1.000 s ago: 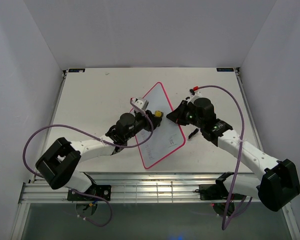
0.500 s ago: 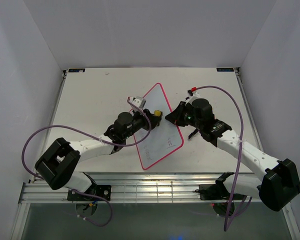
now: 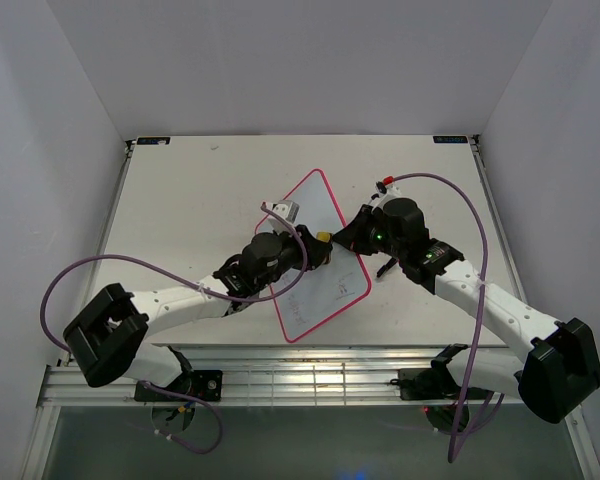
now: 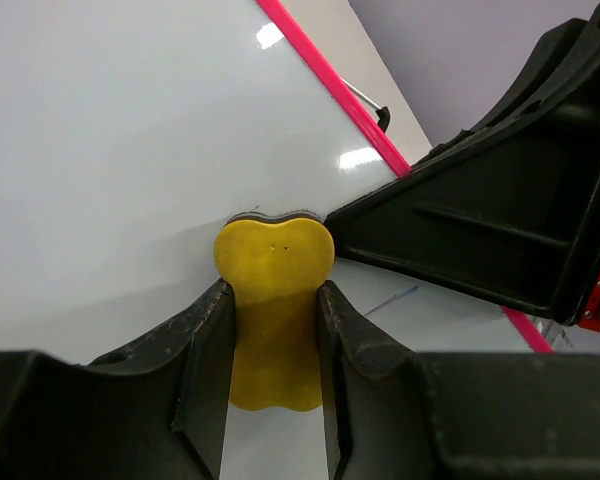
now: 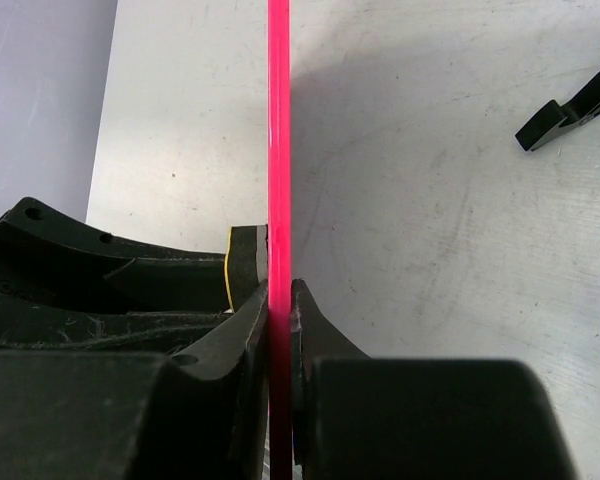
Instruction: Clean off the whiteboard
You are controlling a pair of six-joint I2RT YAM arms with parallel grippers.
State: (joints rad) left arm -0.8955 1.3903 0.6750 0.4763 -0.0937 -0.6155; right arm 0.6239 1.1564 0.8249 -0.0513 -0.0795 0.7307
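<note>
The whiteboard (image 3: 315, 275), white with a thin pink-red frame, is held tilted at the table's middle. My right gripper (image 3: 352, 238) is shut on its right edge; in the right wrist view the frame (image 5: 278, 150) runs edge-on between the fingers. My left gripper (image 3: 315, 250) is shut on the small yellow eraser (image 3: 323, 238) and presses it against the board near that edge. In the left wrist view the eraser (image 4: 274, 300) sits between the fingers on the glossy white surface (image 4: 110, 160), beside the right gripper's black body. Faint writing (image 3: 337, 285) shows on the board's lower part.
A small black piece (image 3: 385, 267) lies on the table right of the board, also in the right wrist view (image 5: 570, 105). A small red cable plug sits on top of the right gripper. White walls stand at the back and sides.
My left gripper has slid the eraser right and down across the board toward my right gripper. The board has tilted slightly; my right gripper keeps its hold.
</note>
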